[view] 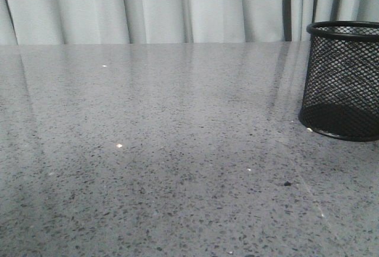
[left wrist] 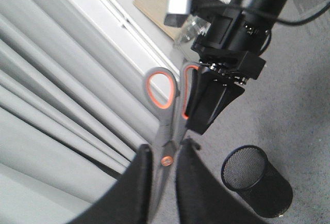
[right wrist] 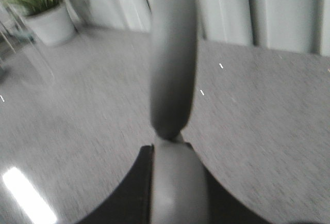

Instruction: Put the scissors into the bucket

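Observation:
The scissors (left wrist: pixel 166 131), with grey handles, orange loop linings and an orange pivot screw, hang in the air above the table. My left gripper (left wrist: pixel 164 154) is closing on them at the pivot, blades pointing back between its fingers. My right gripper (left wrist: pixel 197 123) grips the far handle loop; in the right wrist view that grey handle (right wrist: pixel 172 79) shows edge-on, filling the gap of the right gripper (right wrist: pixel 178 152). The bucket (view: pixel 343 79), a black wire-mesh cup, stands upright at the table's right side, and also shows below the scissors (left wrist: pixel 258 182). Neither arm appears in the front view.
A grey speckled table (view: pixel 177 150) runs back to pale curtains (view: pixel 177 8). A potted plant (right wrist: pixel 49 22) stands beyond the table's far end. A small silver camera box (left wrist: pixel 178 2) sits on the right arm's wrist.

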